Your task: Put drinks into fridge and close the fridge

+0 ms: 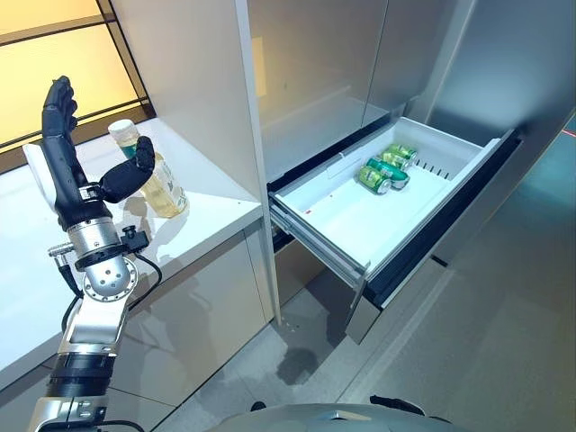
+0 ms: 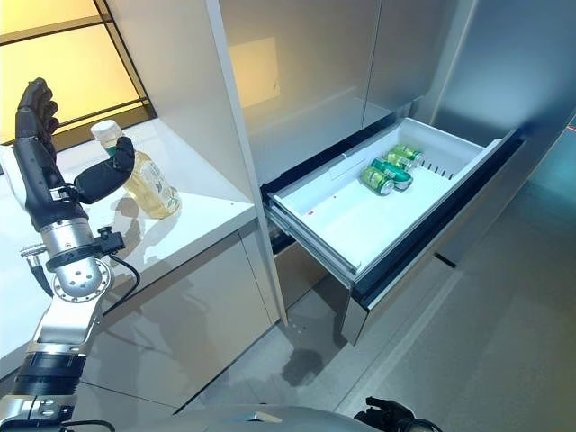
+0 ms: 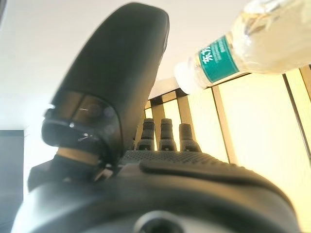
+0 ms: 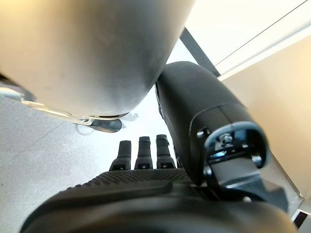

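A bottle (image 1: pixel 163 186) of pale yellow drink with a white cap and a green label stands on the white counter (image 1: pixel 211 205) at the left. My left hand (image 1: pixel 61 171) is raised just left of it, open, fingers straight up and thumb stretched toward the bottle, not closed round it. The left wrist view shows the bottle (image 3: pixel 252 43) past the thumb, apart from it. The fridge's white drawer (image 1: pixel 317 241) stands pulled out at the right, with green cans (image 1: pixel 387 168) lying at its far end. My right hand (image 4: pixel 146 194) shows in its wrist view, open, holding nothing.
The drawer's dark front panel (image 1: pixel 450 225) juts into the grey floor (image 1: pixel 504 342) on the right. Tall grey fridge doors (image 1: pixel 315 72) rise above the drawer. A vertical white panel (image 1: pixel 193 81) borders the counter next to the fridge.
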{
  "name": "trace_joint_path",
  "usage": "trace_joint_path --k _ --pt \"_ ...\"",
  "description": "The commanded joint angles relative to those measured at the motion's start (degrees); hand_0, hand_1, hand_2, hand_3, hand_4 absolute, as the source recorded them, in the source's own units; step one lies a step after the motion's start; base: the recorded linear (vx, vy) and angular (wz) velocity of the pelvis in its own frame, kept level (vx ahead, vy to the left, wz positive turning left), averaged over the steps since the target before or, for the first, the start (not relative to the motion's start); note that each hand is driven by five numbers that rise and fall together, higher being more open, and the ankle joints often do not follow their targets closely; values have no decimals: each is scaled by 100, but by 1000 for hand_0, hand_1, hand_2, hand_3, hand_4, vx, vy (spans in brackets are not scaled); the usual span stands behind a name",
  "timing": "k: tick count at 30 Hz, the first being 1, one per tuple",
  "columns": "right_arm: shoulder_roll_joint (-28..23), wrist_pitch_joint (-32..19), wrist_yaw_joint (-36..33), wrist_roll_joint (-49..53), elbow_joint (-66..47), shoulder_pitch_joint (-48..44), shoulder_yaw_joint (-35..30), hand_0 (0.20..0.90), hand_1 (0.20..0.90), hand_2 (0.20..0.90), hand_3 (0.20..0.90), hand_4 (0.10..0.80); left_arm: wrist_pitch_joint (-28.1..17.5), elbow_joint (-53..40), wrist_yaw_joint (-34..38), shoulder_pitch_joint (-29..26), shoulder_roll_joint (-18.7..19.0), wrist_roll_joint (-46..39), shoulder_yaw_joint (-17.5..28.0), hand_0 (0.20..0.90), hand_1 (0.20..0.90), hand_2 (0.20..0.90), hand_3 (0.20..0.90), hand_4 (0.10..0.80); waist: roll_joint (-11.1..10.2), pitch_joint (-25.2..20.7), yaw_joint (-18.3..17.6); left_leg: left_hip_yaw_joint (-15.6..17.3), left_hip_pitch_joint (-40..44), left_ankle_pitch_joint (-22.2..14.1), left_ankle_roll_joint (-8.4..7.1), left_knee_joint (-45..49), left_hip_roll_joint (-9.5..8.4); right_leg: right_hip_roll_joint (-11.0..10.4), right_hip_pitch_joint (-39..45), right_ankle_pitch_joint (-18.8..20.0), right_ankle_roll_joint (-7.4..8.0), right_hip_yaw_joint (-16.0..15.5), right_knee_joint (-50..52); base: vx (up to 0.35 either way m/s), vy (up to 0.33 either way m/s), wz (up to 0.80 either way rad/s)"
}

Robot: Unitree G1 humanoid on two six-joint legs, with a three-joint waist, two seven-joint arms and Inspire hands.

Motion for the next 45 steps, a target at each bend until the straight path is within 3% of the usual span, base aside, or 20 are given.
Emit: trace_joint_path --k 1,11,27,41,45 --pt "2 42 63 -6 4 -47 -35 900 900 900 900 800 -88 -116 209 -479 238 239 519 900 900 900 900 800 36 -26 71 -326 265 -950 146 33 -199 94 -405 102 181 -164 94 0 0 0" --pt "-22 148 66 -40 -68 -69 -76 900 900 900 900 800 389 193 185 -486 234 -154 441 900 900 900 900 800 53 -20 43 -310 274 -938 140 33 -196 100 -406 117 195 -154 95 0 0 0" --pt "-67 275 85 -83 -93 -125 -96 900 900 900 900 800 824 328 -870 -549 -118 -1847 308 900 900 900 900 800 78 -4 15 -305 302 -929 148 33 -192 111 -396 126 203 -125 99 0 0 0" --pt "-123 319 133 -170 -142 -131 -79 900 900 900 900 800 532 192 -1745 -588 -477 -3605 315 900 900 900 900 800 87 27 -16 -297 326 -934 158 33 -193 106 -403 138 203 -114 115 0 0 0" --pt "-136 321 157 -204 -139 -128 -97 900 900 900 900 800 461 176 -1812 -558 -524 -3661 372 900 900 900 900 800 85 27 -9 -296 328 -935 157 33 -193 106 -395 133 202 -115 113 0 0 0"
